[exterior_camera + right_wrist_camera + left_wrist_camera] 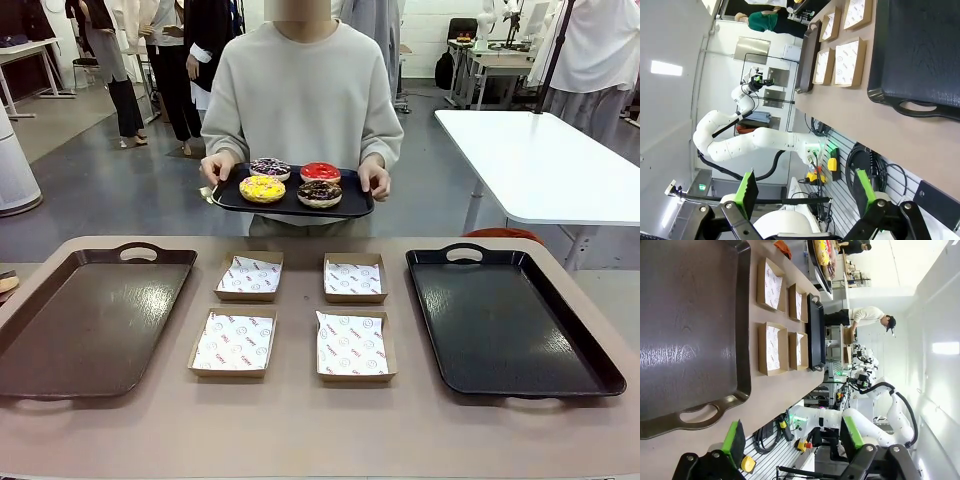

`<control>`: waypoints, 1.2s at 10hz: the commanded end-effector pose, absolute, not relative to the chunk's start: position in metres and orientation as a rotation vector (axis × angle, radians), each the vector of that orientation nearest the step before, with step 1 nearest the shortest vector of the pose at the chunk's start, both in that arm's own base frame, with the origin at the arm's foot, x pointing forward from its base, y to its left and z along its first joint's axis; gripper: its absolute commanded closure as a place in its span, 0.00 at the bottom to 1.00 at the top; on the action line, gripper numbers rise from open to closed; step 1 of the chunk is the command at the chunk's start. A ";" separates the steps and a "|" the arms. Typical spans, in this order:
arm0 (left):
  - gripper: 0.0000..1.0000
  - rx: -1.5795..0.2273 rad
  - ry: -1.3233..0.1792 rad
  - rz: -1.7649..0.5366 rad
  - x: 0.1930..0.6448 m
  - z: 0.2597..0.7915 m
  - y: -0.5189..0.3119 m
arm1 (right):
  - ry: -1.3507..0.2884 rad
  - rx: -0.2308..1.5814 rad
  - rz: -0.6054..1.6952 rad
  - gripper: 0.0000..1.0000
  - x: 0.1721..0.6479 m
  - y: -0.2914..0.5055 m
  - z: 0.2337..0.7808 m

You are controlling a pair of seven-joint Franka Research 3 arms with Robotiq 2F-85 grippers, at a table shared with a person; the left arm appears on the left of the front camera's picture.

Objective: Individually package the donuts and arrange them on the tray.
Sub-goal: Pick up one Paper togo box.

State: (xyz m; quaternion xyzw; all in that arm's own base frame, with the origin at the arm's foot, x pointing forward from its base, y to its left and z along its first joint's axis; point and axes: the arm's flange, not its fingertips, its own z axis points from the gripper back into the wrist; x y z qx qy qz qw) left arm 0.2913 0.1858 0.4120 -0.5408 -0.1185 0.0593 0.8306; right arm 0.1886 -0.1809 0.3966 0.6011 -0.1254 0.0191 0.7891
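Surface: tan table (300, 430), matte, taken as the clock face from the front view. Brown tray (60, 340) at 9 o'clock, glossy, handle cut-out in its far rim; black tray (500, 330) at 3 o'clock, same shape, reflecting the ceiling lights. Between the 2 trays, 4 cardboard boxes (233, 343) in a 2 by 2 block at the centre, each shallow, lidless, lined with printed white paper; boxes apart from one another and from both trays.

Task items: none on the table; all 4 sit on a small dark tray (290, 207) carried level by a person at 12 o'clock, standing behind the far edge; one hand (215, 167) at that tray's 9 o'clock end, the other hand (375, 180) at its 3 o'clock end. On it: purple donut (270, 167) at 11 o'clock, red donut (320, 172) at 1 o'clock, yellow donut (262, 188) at 7 o'clock, chocolate donut (320, 193) at 5 o'clock; packed close; cannot tell whether they touch.

End effectors: left gripper (792, 440) spread wide, green pads (733, 437) well apart, nothing between them, off the near edge of the table beside the brown tray's handle; right gripper (805, 192) likewise spread wide and holding nothing, off the near edge by the black tray's handle.

Room: grey floor (120, 190); white table (540, 160) at 2 o'clock beyond the person; other people standing at 10 to 11 o'clock, far back; pale walls and bright ceiling panels in both wrist views.
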 end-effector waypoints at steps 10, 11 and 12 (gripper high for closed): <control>0.00 -1.149 -0.261 0.141 0.292 0.412 0.185 | -0.279 1.306 0.050 0.00 0.188 -0.181 0.397; 0.00 -1.149 -0.261 0.141 0.292 0.412 0.185 | -0.279 1.306 0.050 0.00 0.188 -0.181 0.397; 0.00 -1.149 -0.261 0.141 0.292 0.412 0.185 | -0.279 1.306 0.050 0.00 0.188 -0.181 0.397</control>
